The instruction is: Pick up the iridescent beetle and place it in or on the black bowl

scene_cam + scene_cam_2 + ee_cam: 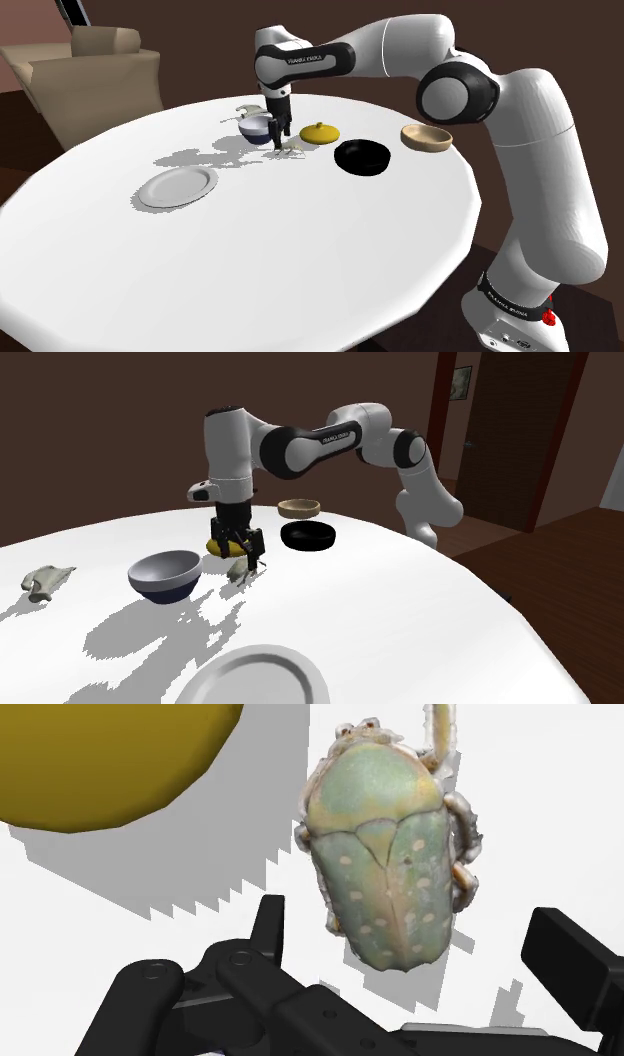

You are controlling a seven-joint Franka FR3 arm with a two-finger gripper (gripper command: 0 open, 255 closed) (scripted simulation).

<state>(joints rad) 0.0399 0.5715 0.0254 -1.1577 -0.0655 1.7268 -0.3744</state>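
We see a round white table [300, 260] with the white arm [400, 50] reaching across it from the stand. A pale plate [178, 186] lies toward the shoulder view's left, well apart from everything else. A dark blue bowl with a pale inside [165, 574] stands just beside the gripper. The black bowl [361, 157] sits further to the shoulder view's right, with a tan bowl [426, 137] near it. A round yellow lidded piece [319, 132] rests between the blue bowl and the black bowl. The gripper [408, 919] hangs low over the table, its fingers [268, 929] spread. Between them the beetle [385, 854], pale green with light spots, lies on the table, near the yellow piece, and we see neither finger touching it.
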